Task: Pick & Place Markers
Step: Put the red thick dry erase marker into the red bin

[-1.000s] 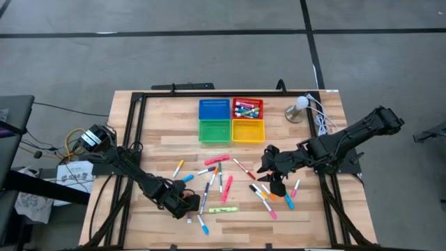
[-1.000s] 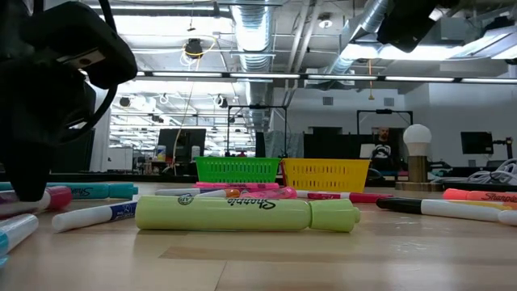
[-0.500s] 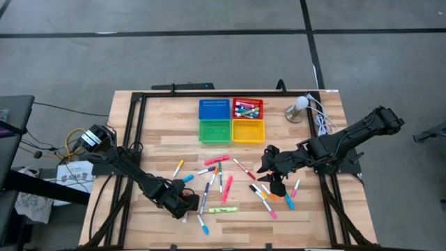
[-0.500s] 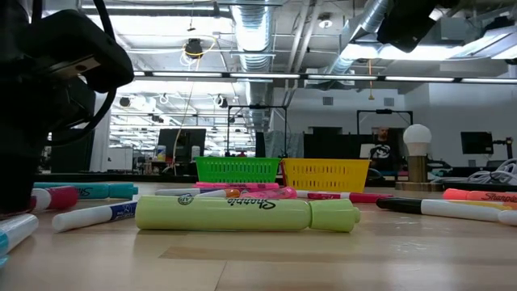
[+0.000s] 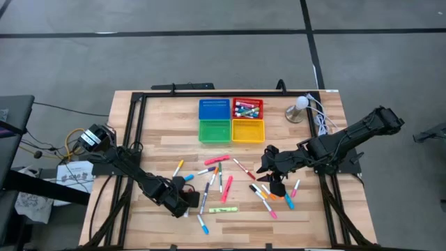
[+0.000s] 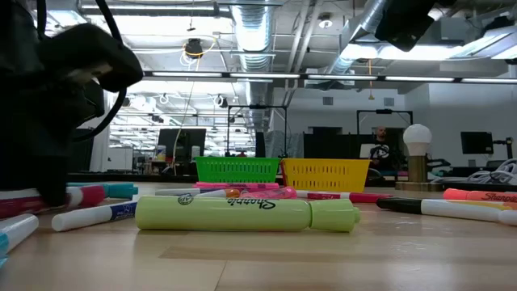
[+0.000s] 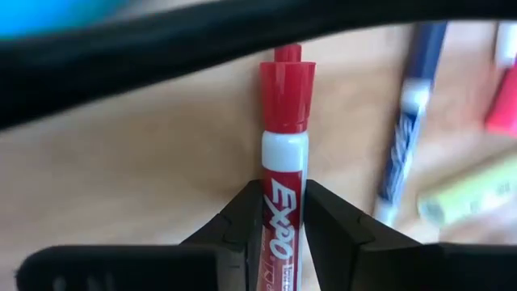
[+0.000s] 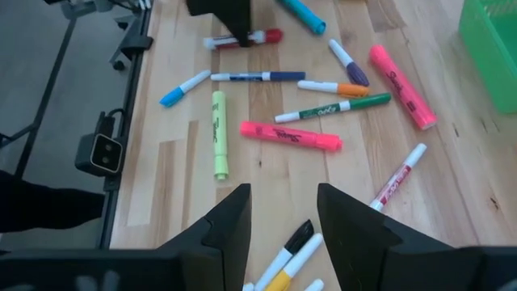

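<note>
Many markers lie scattered on the wooden table (image 5: 160, 139), among them a yellow highlighter (image 6: 242, 214) and pink ones (image 8: 291, 136). My left gripper (image 5: 182, 199) is near the table's left front, shut on a red-capped Expo marker (image 7: 283, 145). The same marker (image 8: 246, 38) also shows in the right wrist view. My right gripper (image 8: 283, 214) hovers open above a cluster of markers (image 5: 272, 195) at the right front, touching nothing. My left gripper pinches the red marker's white labelled barrel (image 7: 280, 212), just behind the red cap, between its two fingers (image 7: 242, 218). The fingers come slanting down from above, one on each side of the barrel. The marker is held just off the table, its cap (image 7: 287, 85) pointing away from the gripper.
Four square trays stand at the table's far middle: blue (image 5: 214, 109), red (image 5: 259, 111) with markers in it, green (image 5: 214, 130) and yellow (image 5: 248, 130). A small lamp (image 5: 298, 106) with white cables is at the far right. Black frame rails run along both sides.
My left gripper has tipped and turned a little over the red marker while closing on it and moving slightly. In the low view the marker's end has moved a short way.
</note>
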